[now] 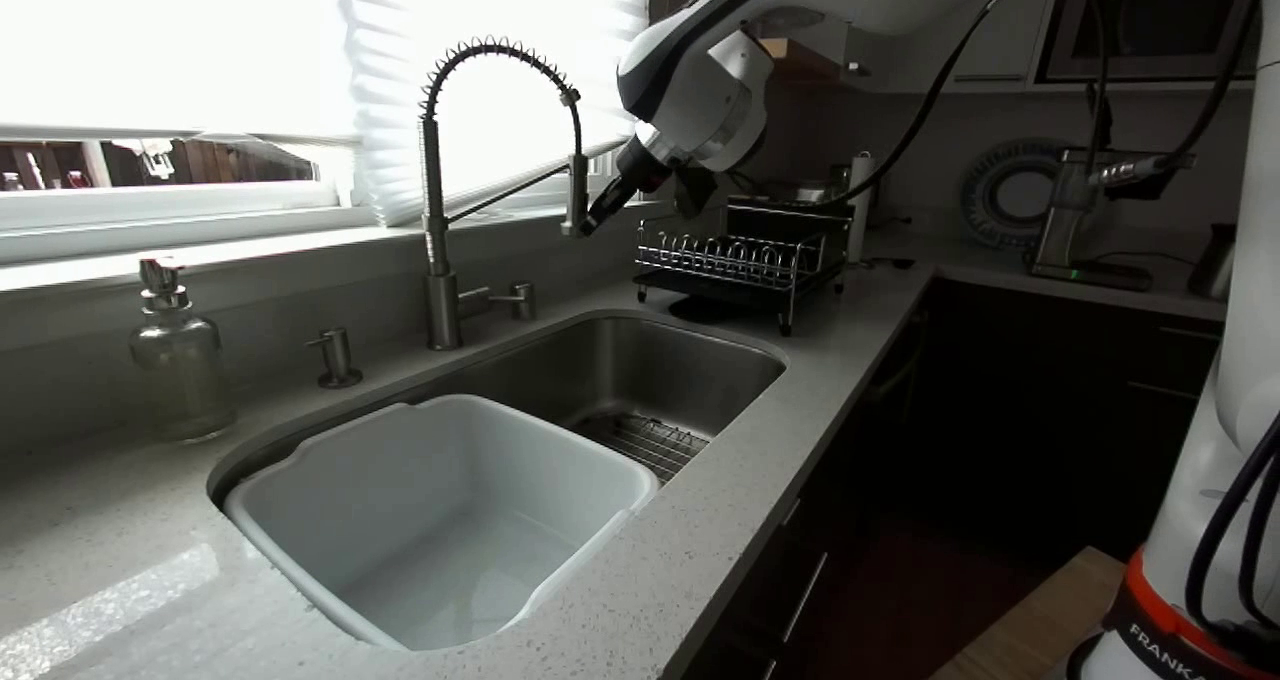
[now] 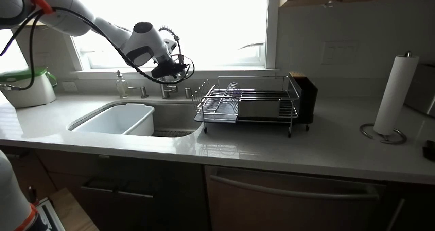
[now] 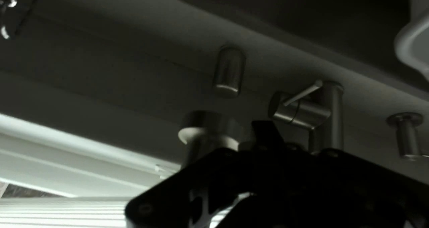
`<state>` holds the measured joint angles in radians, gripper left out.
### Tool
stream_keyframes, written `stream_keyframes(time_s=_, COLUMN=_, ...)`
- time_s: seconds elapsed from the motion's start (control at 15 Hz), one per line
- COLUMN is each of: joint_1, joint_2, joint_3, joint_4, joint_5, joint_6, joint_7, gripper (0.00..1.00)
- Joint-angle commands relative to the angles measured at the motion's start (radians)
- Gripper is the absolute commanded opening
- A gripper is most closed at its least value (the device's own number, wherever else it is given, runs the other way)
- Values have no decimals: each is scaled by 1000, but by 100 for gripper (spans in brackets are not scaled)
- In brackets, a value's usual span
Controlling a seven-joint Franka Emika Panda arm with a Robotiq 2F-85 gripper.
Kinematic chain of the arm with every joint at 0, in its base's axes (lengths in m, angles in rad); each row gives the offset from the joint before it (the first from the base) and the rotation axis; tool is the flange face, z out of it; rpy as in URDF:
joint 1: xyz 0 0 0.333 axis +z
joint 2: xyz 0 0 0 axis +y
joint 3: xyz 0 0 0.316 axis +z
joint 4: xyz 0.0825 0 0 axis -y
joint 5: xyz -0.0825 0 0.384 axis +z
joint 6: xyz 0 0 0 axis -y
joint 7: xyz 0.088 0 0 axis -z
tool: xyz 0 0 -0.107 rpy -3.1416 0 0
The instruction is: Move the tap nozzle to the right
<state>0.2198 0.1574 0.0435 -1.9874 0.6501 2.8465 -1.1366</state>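
The tap nozzle is the spray head hanging at the end of the tall spring-coiled gooseneck faucet. My gripper points down towards it from the dish rack side, its tips right beside the nozzle's lower end. In the wrist view the nozzle lies to the left of the dark fingers, not between them. The fingers look closed together and empty. Whether they touch the nozzle I cannot tell. In an exterior view the gripper partly hides the nozzle and faucet.
A dish rack stands on the counter beside the sink. A pale basin sits in the sink. A glass soap bottle and a small dispenser stand behind it. The window blind is behind the faucet.
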Motion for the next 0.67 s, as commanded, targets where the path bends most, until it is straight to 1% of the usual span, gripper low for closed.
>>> stream_keyframes(time_s=0.0, joint_1=-40, joint_2=-78, joint_3=25, joint_4=-37, joint_5=-196, joint_6=-221, joint_7=241, gripper=0)
stream_keyframes(time_s=0.13, joint_1=-50, joint_2=-105, joint_3=40, joint_4=-25, joint_5=-265, joint_6=-334, joint_7=348, gripper=0)
stream_keyframes(time_s=0.2, joint_1=-52, joint_2=-121, joint_3=47, joint_4=-21, joint_5=-296, joint_6=-390, joint_7=402, gripper=24)
stream_keyframes(time_s=0.27, joint_1=-50, joint_2=-137, joint_3=55, joint_4=-19, joint_5=-325, joint_6=-423, joint_7=453, gripper=27)
stream_keyframes(time_s=0.47, joint_1=-39, joint_2=-185, joint_3=79, joint_4=-22, joint_5=-394, joint_6=-484, joint_7=584, gripper=47)
stream_keyframes(time_s=0.53, joint_1=-36, joint_2=-200, joint_3=87, joint_4=-20, joint_5=-410, joint_6=-515, joint_7=625, gripper=56)
stream_keyframes(time_s=0.6, joint_1=-35, joint_2=-216, joint_3=94, joint_4=-27, joint_5=-465, joint_6=-523, joint_7=698, gripper=63)
